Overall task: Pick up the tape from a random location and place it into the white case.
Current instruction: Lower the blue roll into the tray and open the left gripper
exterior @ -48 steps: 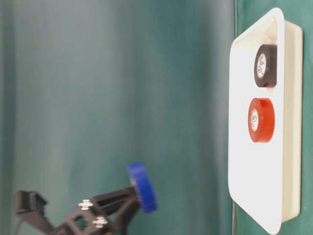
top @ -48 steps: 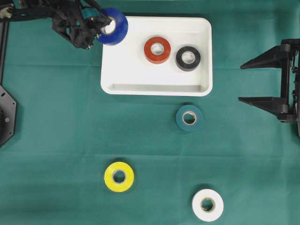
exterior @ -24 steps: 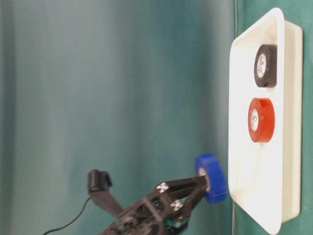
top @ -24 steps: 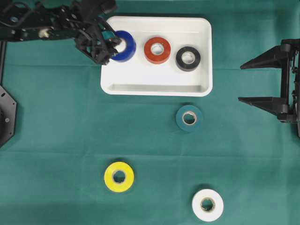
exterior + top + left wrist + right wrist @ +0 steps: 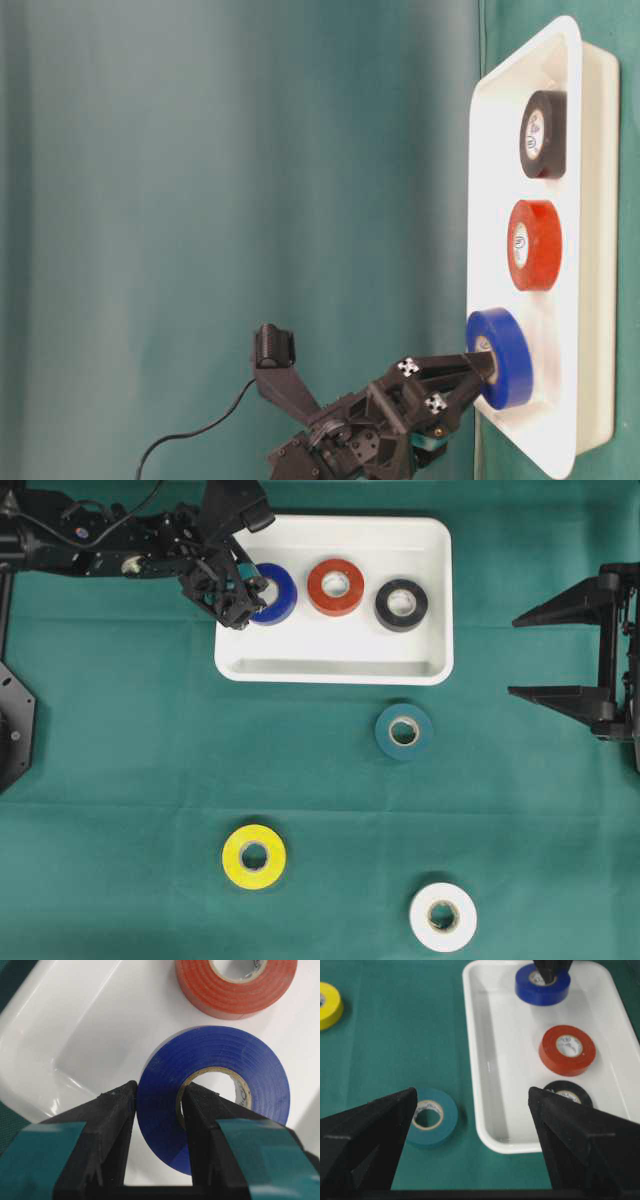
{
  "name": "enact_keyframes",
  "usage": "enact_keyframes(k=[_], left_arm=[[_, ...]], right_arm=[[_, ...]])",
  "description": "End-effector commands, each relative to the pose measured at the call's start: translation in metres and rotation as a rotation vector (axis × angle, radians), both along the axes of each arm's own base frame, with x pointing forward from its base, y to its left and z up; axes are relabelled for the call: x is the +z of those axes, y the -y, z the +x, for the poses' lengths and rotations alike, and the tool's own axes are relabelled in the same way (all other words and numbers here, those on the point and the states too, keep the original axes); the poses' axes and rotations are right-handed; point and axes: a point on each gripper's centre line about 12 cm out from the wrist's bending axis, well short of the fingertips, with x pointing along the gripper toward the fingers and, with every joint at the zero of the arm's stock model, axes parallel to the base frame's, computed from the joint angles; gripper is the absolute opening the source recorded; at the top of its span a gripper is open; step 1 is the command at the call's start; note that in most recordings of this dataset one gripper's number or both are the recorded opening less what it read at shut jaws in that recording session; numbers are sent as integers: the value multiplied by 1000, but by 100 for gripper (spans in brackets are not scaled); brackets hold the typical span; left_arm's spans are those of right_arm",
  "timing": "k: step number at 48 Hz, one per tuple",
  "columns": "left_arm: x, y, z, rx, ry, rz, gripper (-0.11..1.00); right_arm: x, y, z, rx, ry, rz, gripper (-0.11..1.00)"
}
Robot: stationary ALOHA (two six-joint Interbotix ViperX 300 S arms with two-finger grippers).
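Left pincer point(image 5: 248, 592) hides part of blue tape point(image 5: 278, 592) in white case point(image 5: 330, 660).

I see green cloth point(image 5: 120, 780) over the bench. A teal roll point(image 5: 404, 731) lies just near of centre, a yellow roll point(image 5: 254, 857) near left, a white roll point(image 5: 443, 917) near right.

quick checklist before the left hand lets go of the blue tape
1. Blue tape over the white case, inside the rim: ok.
2. Tape resting on the case floor: looks so in the table-level view, but cannot tell for certain.
3. Left hand shut on the tape wall, one finger through the core: ok.
4. Gap between blue tape and red tape: ok, apart.
5. Right hand open and off to the side of the case: ok.
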Motion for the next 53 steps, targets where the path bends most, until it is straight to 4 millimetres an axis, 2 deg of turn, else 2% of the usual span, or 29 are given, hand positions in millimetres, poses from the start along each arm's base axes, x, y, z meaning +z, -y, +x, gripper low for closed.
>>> enact_keyframes(k=[1, 27, 29, 35, 39, 40, 45, 53], left_arm=[[8, -4, 4, 9, 37, 15, 26], [6, -5, 5, 8, 33, 14, 26], [7, -5, 5, 8, 34, 14, 33], [7, -5, 5, 8, 34, 14, 70], [7, -5, 5, 6, 34, 15, 90], [7, -5, 6, 5, 35, 17, 92], [6, -5, 5, 5, 32, 15, 87], [8, -5, 5, 5, 33, 16, 87]], right_arm=[[9, 1, 3, -1, 26, -3, 87], [10, 1, 3, -2, 26, -3, 87], [10, 1, 3, -2, 24, -3, 87], [10, 1, 3, -2, 26, -3, 87], [10, 1, 2, -2, 27, -3, 87], [10, 1, 3, -2, 26, -3, 87], [10, 1, 2, -2, 27, -3, 87], [10, 1, 2, -2, 27, -3, 87]])
